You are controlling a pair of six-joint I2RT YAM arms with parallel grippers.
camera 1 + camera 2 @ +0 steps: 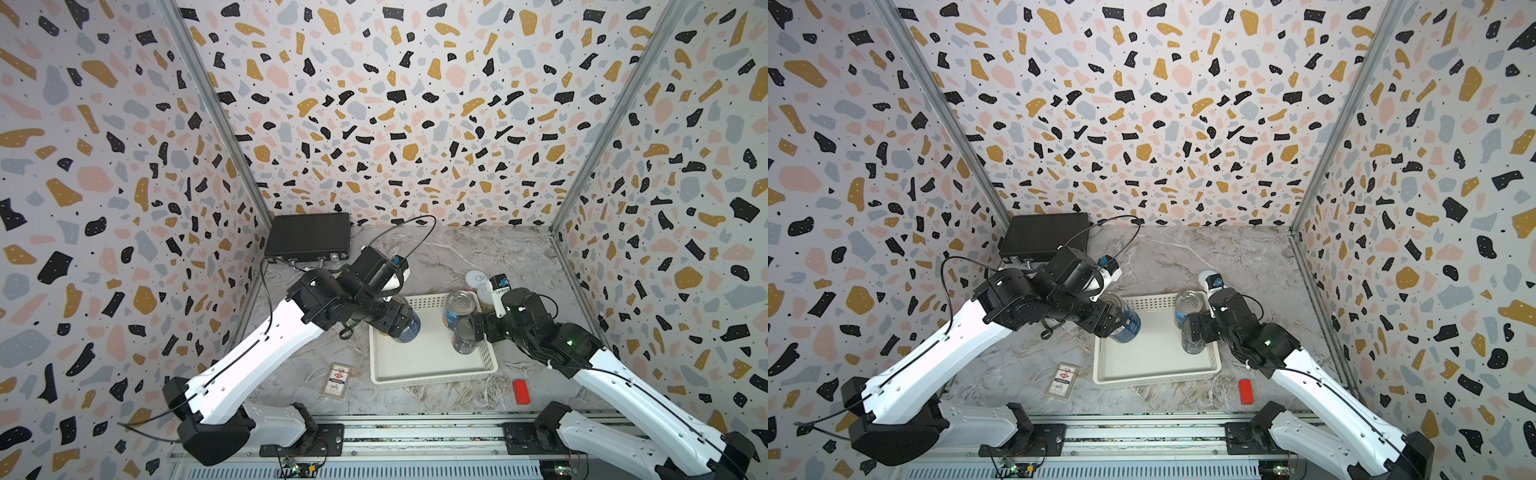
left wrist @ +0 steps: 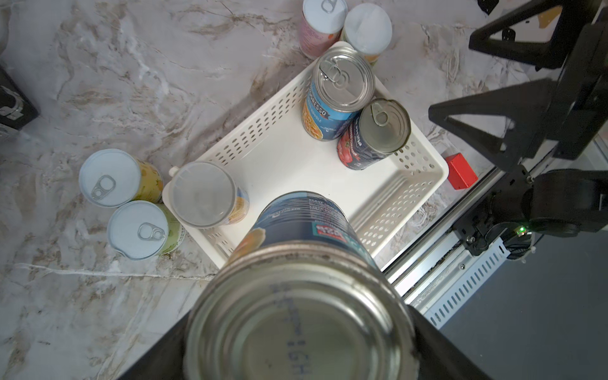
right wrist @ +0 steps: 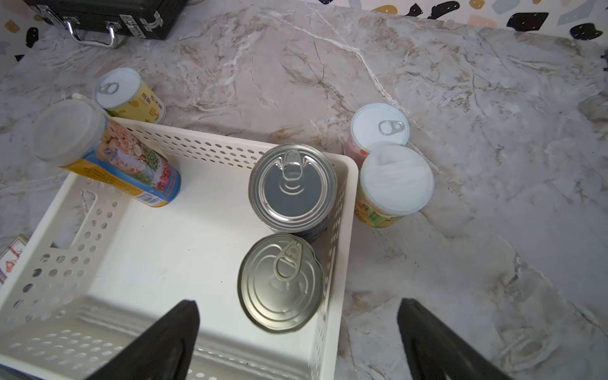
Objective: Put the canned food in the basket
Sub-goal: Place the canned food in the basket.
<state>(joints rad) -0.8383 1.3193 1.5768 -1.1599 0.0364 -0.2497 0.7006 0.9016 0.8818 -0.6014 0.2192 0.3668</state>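
My left gripper (image 1: 395,322) (image 2: 299,329) is shut on a blue-labelled can (image 1: 407,329) (image 2: 296,289), held tilted over the left part of the white basket (image 1: 436,379) (image 3: 342,230). Inside the basket stand a blue-labelled tin (image 1: 460,309) (image 3: 292,184), a dark tin (image 1: 464,337) (image 3: 279,283) and a pale-lidded yellow can (image 3: 108,154) in the far left corner. My right gripper (image 1: 478,328) (image 3: 297,309) stands open above the basket's right wall, beside the dark tin. Outside the basket are a yellow can (image 2: 112,177), a green can (image 2: 141,230) and two pale-topped cans (image 3: 378,130) (image 3: 393,184).
A black briefcase (image 1: 307,235) lies at the back left. A flat card box (image 1: 337,380) lies left of the basket's front. A small red block (image 1: 520,391) lies at the front right. The metal rail (image 1: 415,432) runs along the front edge.
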